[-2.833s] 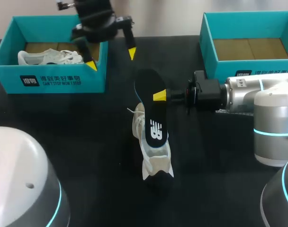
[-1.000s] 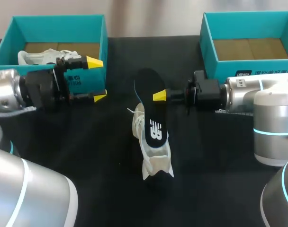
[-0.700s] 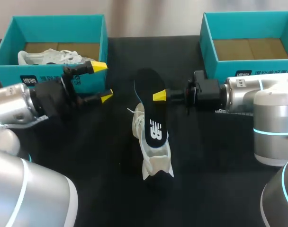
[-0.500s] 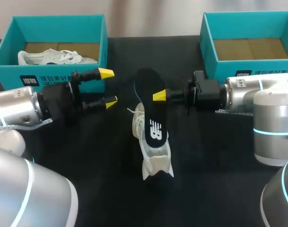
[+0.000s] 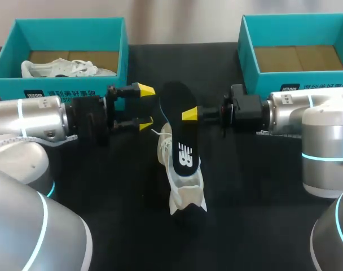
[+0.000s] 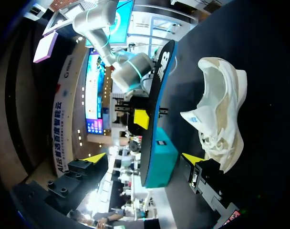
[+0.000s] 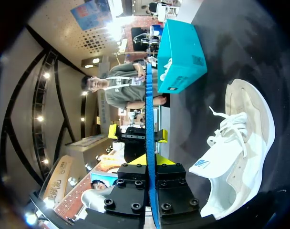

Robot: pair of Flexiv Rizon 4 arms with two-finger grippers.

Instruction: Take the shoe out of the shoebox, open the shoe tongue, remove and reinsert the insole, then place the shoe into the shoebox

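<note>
Pinching the black insole (image 5: 180,135) by one long edge, the right gripper (image 5: 189,114) has its yellow tips pressed flat on the two faces, as its own wrist view shows edge-on (image 7: 149,162). The insole is held level in the air above the shoe (image 5: 185,195), clear of it. Across from it, the left gripper (image 5: 144,106) hangs with its fingers spread wide, just beside the insole's other long edge. From its wrist camera the insole (image 6: 157,109) lies ahead in the gap between the fingers, and I judge neither finger touches it.

The white shoe (image 6: 221,119) lies on the black table (image 5: 104,186) between the two boxes, under and just beside the held insole, with its opening at the end nearer me.

So the first half looks done: the shoe is out of its box and the insole is out of the shoe. The tongue seems pulled back (the shoe's mouth gapes in the left wrist view), though from above the insole hides it, so I cannot be sure.

Left to do: slide the insole back in, then put the shoe in a box. The right shoebox (image 5: 295,17) holds no shoe; the left shoebox (image 5: 70,22) holds a second shoe (image 5: 64,68).
</note>
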